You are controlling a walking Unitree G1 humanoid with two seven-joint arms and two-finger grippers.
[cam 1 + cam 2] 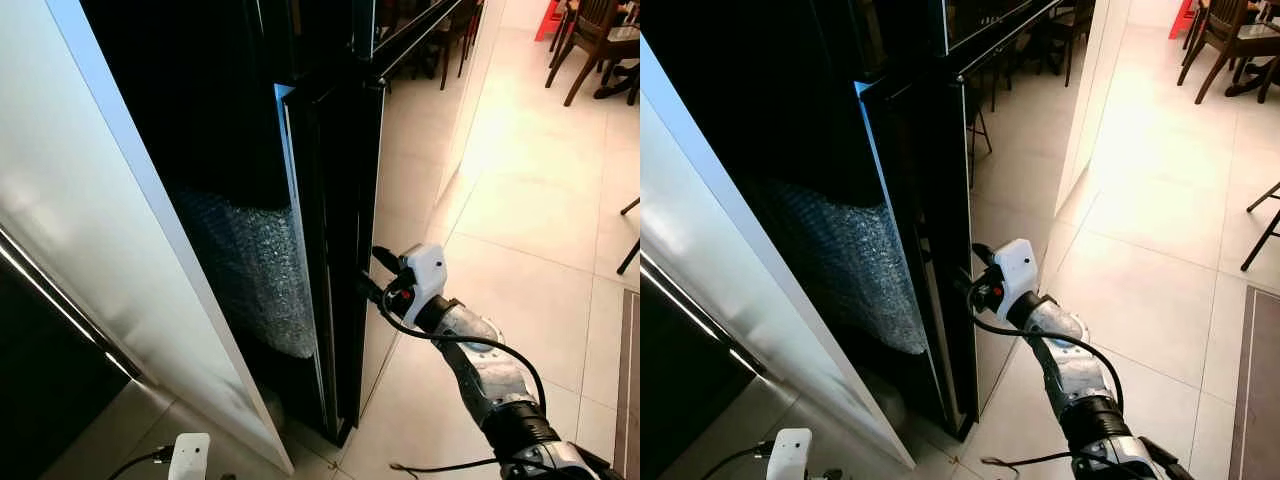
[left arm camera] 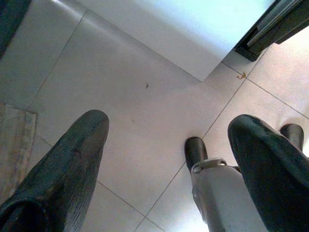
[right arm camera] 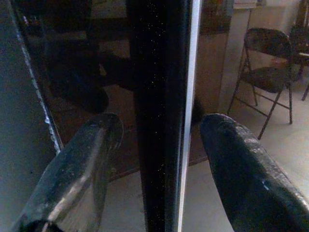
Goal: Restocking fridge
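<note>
Fingers of our right gripper stand wide apart, one on each side of the black fridge door's free edge, which runs between them in the right wrist view; we cannot tell whether either finger touches the glass. In the left eye view that gripper sits at centre right of the frame, against the lower part of the door edge, with the silver right arm reaching up to it from the lower right corner. The door stands ajar, its edge toward us, in the middle of the frame. Behind it, centre left, a sheet of bubble wrap hangs in the dark fridge interior; whatever else is inside is too dark to make out. Our left gripper hangs low, fingers spread wide and holding nothing, over the pale tiled floor. Wooden chairs stand at the upper right.
</note>
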